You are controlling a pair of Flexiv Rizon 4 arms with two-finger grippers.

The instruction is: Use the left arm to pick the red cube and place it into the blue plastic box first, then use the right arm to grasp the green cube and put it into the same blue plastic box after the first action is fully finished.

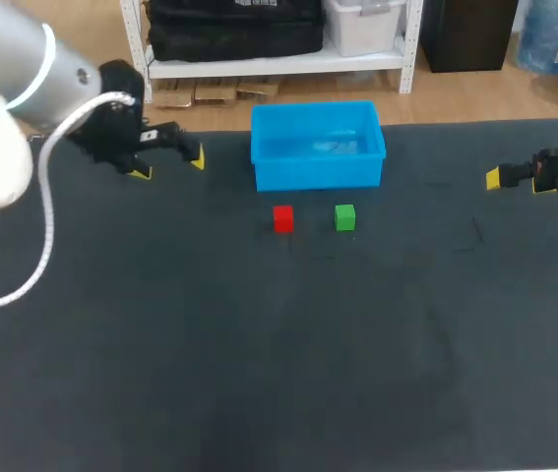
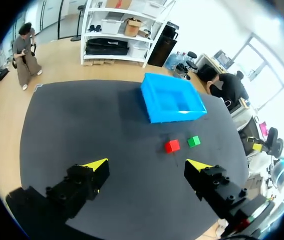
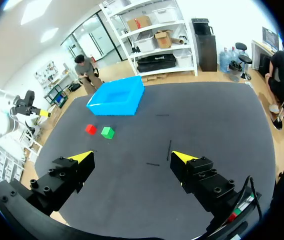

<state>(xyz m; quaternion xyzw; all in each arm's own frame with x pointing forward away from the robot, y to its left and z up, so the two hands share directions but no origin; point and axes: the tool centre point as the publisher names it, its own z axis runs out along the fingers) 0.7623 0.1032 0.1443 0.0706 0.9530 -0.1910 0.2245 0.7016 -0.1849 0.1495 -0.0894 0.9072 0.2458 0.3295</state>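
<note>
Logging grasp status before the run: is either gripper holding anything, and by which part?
Nothing is held. Left gripper and right gripper are open and empty; the red cube and green cube lie free near the blue box.

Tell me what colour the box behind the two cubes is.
Blue. The box shows best in the head view.

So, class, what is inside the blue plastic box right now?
Nothing visible: the blue plastic box shows only its bare floor. The red cube and green cube sit on the mat in front of it. Its near wall hides a floor strip.
</note>
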